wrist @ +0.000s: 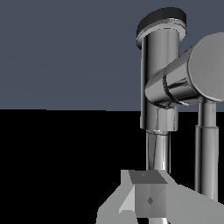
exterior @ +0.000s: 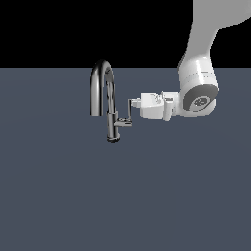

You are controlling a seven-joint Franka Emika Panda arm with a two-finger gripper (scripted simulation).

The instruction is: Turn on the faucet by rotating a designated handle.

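The chrome faucet (exterior: 111, 112) stands upright on the grey-blue floor, its arched spout (exterior: 100, 73) curving toward the exterior view's left. The handle (exterior: 131, 112) is a thin lever standing up from a short stub (exterior: 124, 122) on the body's right side. My gripper (exterior: 133, 103) lies horizontal and points left, its tips at the lever's upper end. In the wrist view the faucet body (wrist: 159, 78), the stub (wrist: 179, 81) and the lever (wrist: 205, 148) are close. The fingers (wrist: 148, 199) look pressed together, and the lever lies beside them, not between them.
The grey-blue floor (exterior: 122, 196) spreads around the faucet. The white arm (exterior: 198, 88) comes in from the exterior view's upper right. Nothing else shows.
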